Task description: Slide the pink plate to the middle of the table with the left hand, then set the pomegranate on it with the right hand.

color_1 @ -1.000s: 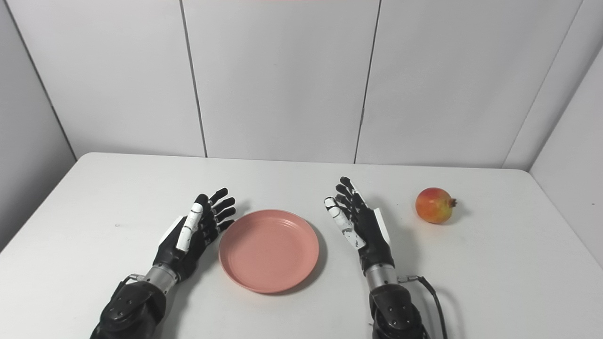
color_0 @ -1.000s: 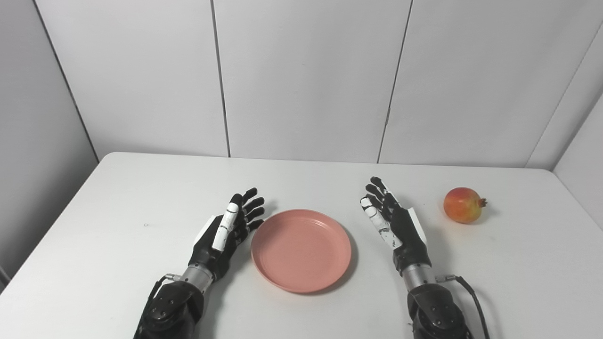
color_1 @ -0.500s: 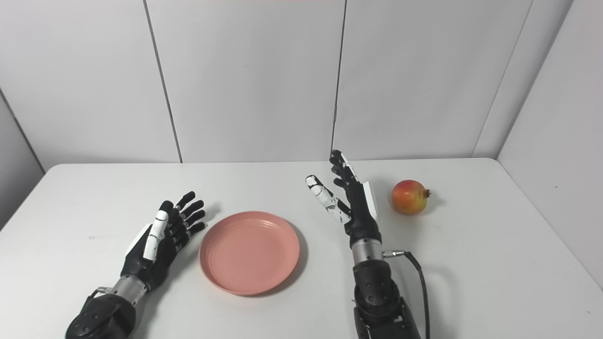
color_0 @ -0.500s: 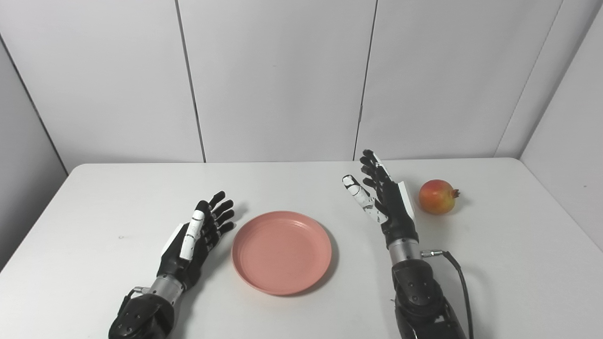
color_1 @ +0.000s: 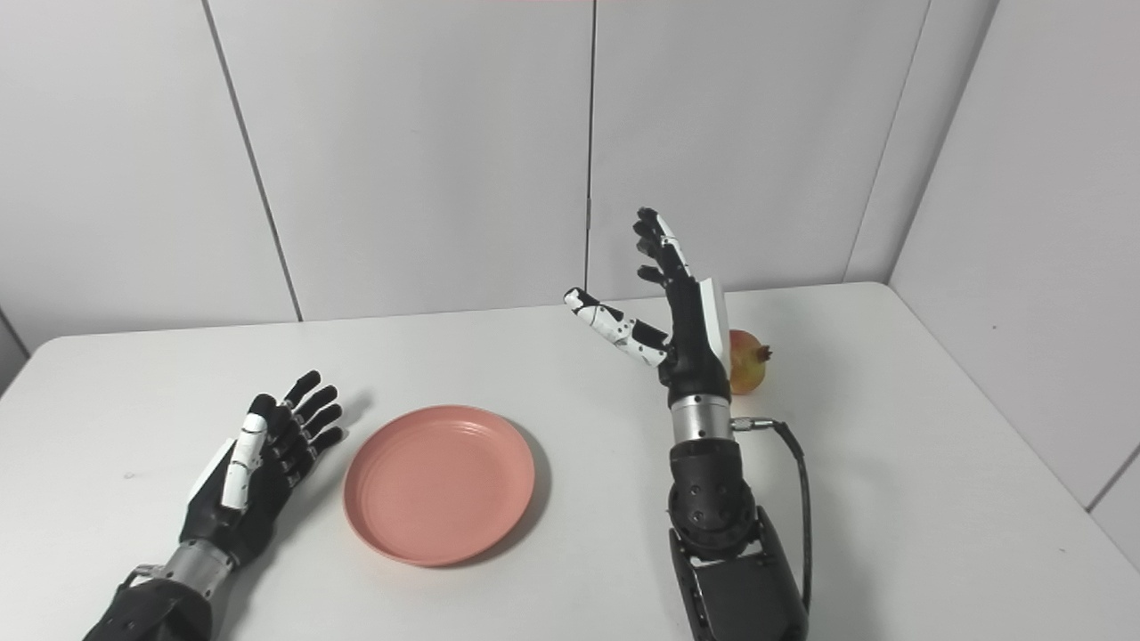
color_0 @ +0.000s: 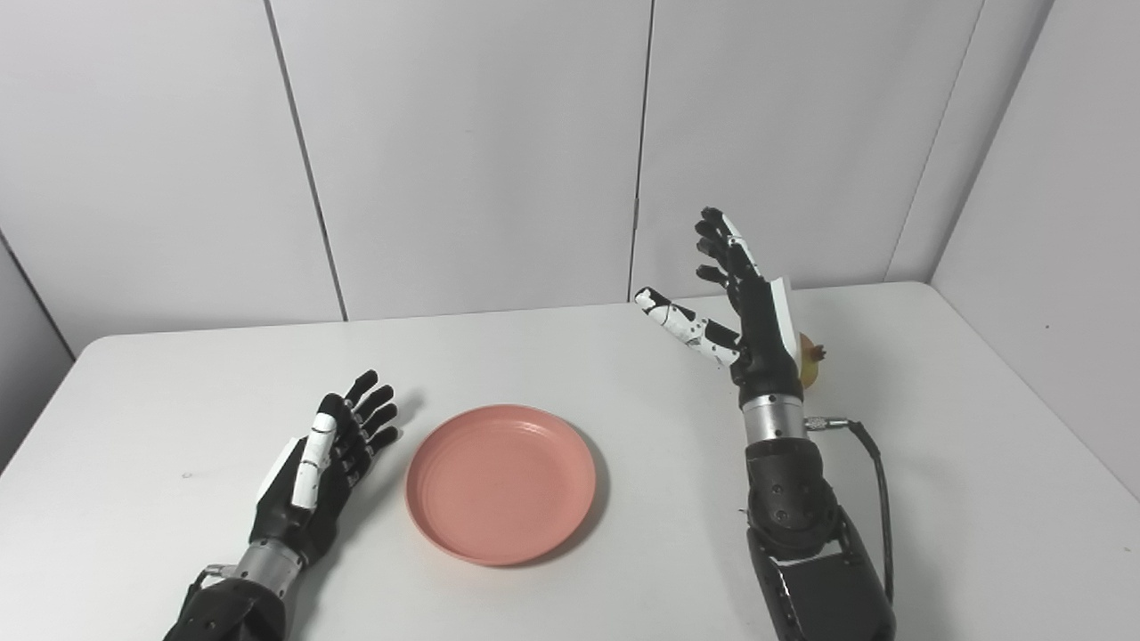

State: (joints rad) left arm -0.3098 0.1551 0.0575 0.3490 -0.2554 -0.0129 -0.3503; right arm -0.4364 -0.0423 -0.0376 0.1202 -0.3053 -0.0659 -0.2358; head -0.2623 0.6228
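Observation:
The pink plate (color_0: 501,482) lies flat on the white table (color_0: 178,383), near the front middle. My left hand (color_0: 321,460) rests open just left of the plate, fingers apart, a small gap from its rim. My right hand (color_0: 744,307) is raised above the table, open, fingers spread upward and thumb pointing left. The pomegranate (color_1: 746,373) sits on the table at the right, directly behind that hand; the left eye view shows only a sliver of the pomegranate (color_0: 810,365). The hand does not touch it.
White wall panels (color_0: 463,151) close the table at the back and on the right. A black cable (color_0: 877,481) loops from my right wrist along the forearm. The table's right edge (color_0: 1033,392) lies well to the right of the pomegranate.
The camera has swung right, shifting the whole picture left. My right hand has risen and moved forward to the pomegranate, now partly hiding it. The left hand has drawn slightly away from the plate.

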